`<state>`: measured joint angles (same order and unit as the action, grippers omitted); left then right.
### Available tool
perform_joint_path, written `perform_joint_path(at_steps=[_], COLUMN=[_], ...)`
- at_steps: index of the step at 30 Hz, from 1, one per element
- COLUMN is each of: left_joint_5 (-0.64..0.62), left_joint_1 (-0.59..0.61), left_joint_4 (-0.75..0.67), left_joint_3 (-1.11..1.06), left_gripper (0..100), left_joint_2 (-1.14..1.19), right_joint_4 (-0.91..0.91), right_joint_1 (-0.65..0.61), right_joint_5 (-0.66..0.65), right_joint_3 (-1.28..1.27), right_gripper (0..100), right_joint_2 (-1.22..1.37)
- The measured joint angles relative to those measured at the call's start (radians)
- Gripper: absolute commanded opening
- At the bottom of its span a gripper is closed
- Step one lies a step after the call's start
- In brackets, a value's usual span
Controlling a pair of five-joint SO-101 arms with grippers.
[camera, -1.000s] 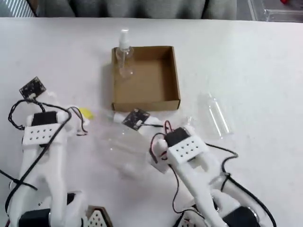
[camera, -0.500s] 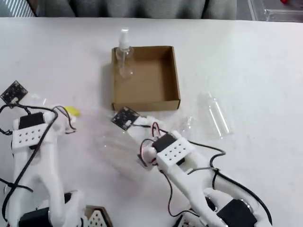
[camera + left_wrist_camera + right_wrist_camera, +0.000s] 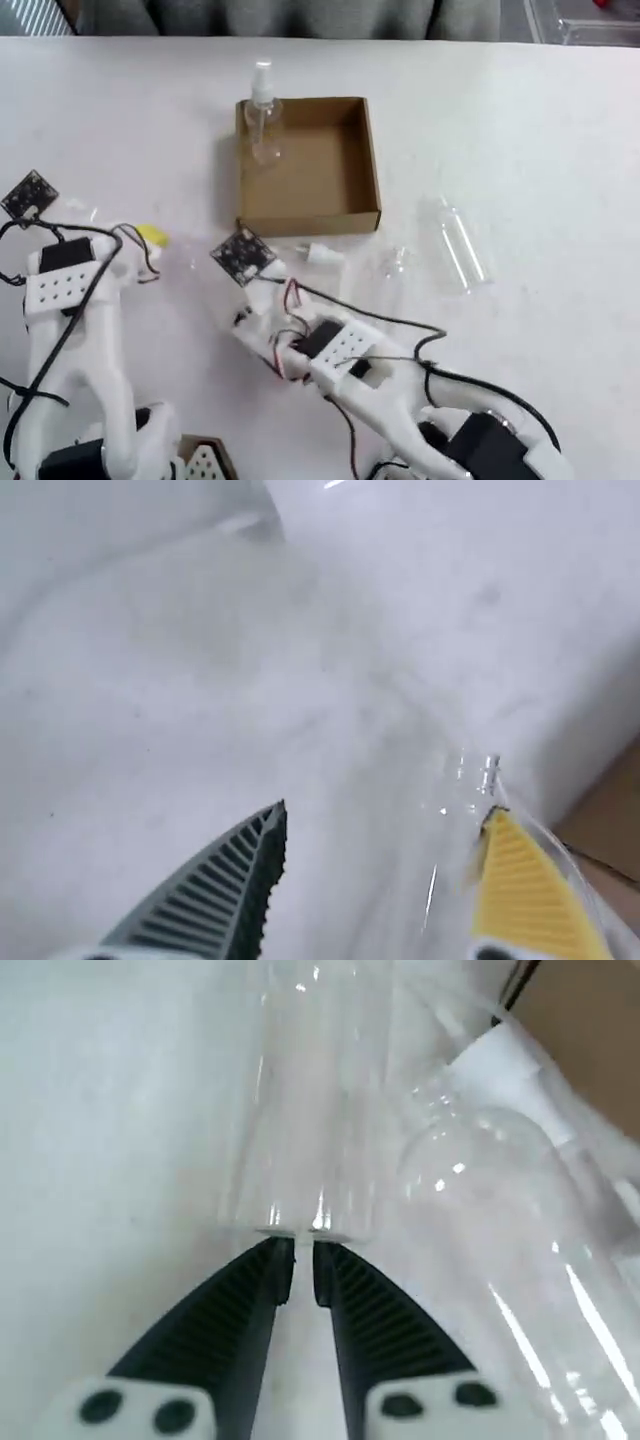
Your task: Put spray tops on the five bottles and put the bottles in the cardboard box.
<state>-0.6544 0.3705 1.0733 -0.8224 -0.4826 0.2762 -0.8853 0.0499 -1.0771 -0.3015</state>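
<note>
The cardboard box (image 3: 340,165) is open on top, with room to the right of the bottle (image 3: 264,115) standing in its far left corner. A spray top (image 3: 322,253) lies by its near wall. Two clear bottles (image 3: 305,1100) lie just ahead of the right gripper (image 3: 303,1260).

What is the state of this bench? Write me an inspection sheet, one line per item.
Surface: white table, no spills seen.
Job's things: cardboard box holds one upright capped bottle; an uncapped bottle lies right of the box in the high view; a loose spray top lies before the box.
Clutter: nothing seen.
Grippers: left gripper jaws open, a bottle neck close by; right gripper jaws shut at the end of a lying clear bottle.
Cables: red and black wires looped over the right arm.
Surroundings: grey backdrop beyond the table's far edge.
</note>
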Motion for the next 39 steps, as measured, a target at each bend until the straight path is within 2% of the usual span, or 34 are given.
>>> perform_joint_path(at_steps=[3,7,13,17,22,28,34,39], left_joint_5=[0.000,0.000,0.046,0.055,0.032,-0.041,-0.120,-0.137], left_joint_1=[0.000,-0.006,-0.112,-0.190,-0.247,-0.249,-0.249,-0.247], left_joint_4=[0.000,0.046,0.186,0.204,0.149,0.063,-0.044,-0.078], left_joint_3=[0.000,0.000,0.041,0.041,0.041,0.083,0.083,0.083], left_gripper=[30,30,30,30,30,29,29,29], left_joint_2=[0.000,0.000,-0.006,0.002,0.120,0.270,0.302,0.302], right_joint_4=[-0.057,-0.017,0.141,0.175,0.175,0.175,0.176,0.187], right_joint_1=[0.005,0.058,0.089,0.097,0.094,0.097,0.097,0.095], right_joint_5=[-0.003,-0.084,-0.141,-0.149,-0.149,-0.149,-0.149,-0.149], right_joint_3=[-0.023,-0.025,-0.029,-0.043,-0.043,-0.054,-0.058,-0.058], right_gripper=[1.5,1.5,1.6,1.6,1.5,1.5,1.5,1.5], right_joint_2=[0.009,-0.026,-0.193,-0.224,-0.226,-0.227,-0.227,-0.227])
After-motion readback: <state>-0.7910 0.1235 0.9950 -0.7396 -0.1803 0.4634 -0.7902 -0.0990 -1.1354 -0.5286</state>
